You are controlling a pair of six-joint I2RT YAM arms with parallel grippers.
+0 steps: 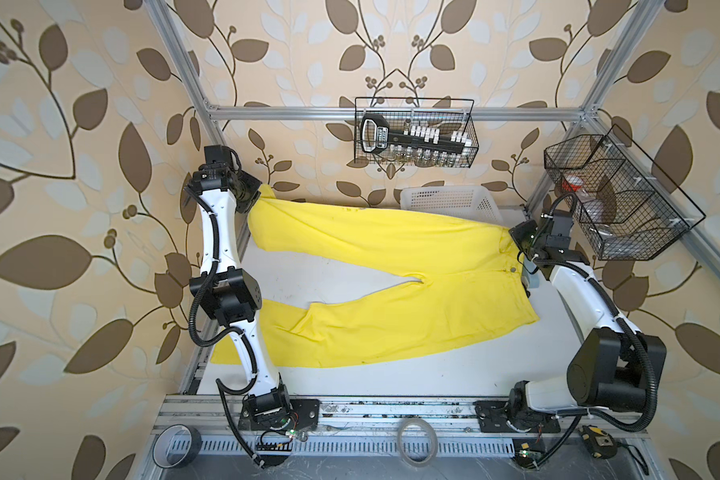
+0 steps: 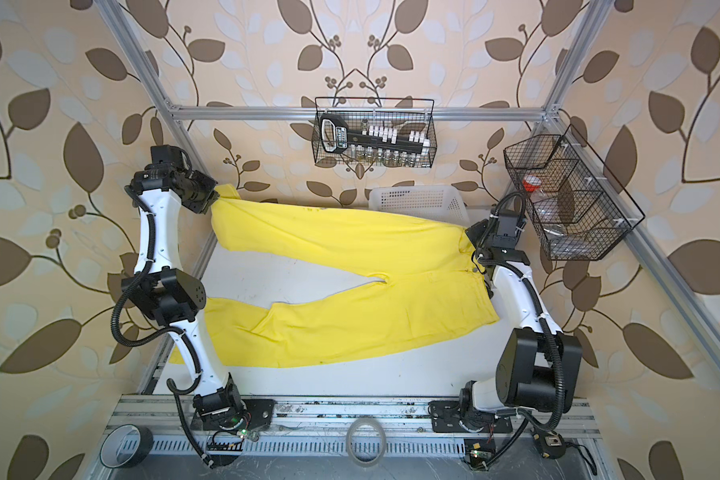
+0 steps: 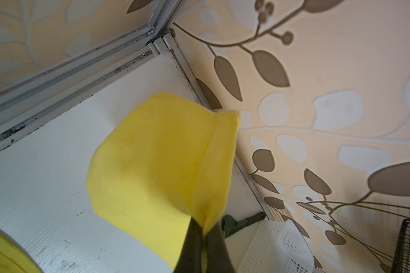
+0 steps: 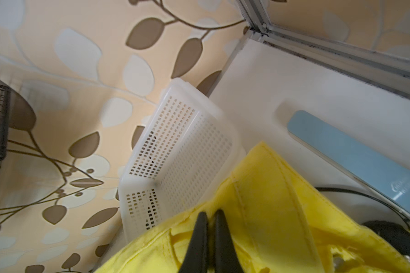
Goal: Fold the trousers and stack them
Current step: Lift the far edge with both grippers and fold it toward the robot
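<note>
Two grips: left gripper pinches the far hem, right gripper the waistband.
Trousers: spread across the table, legs leftward.
Fold: I'd bring both nearward together, cloth taut.

White arm links, black joints

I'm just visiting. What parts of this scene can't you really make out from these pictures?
- Near-leg cuff of the trousers: partly behind the left arm in both top views.
- Their waistband: partly covered by the right arm in both top views; no tag shows.
- Part of the white basket: hidden by the trousers, right wrist view.
- Labels in the hanging wire basket: too small in both top views.
</note>
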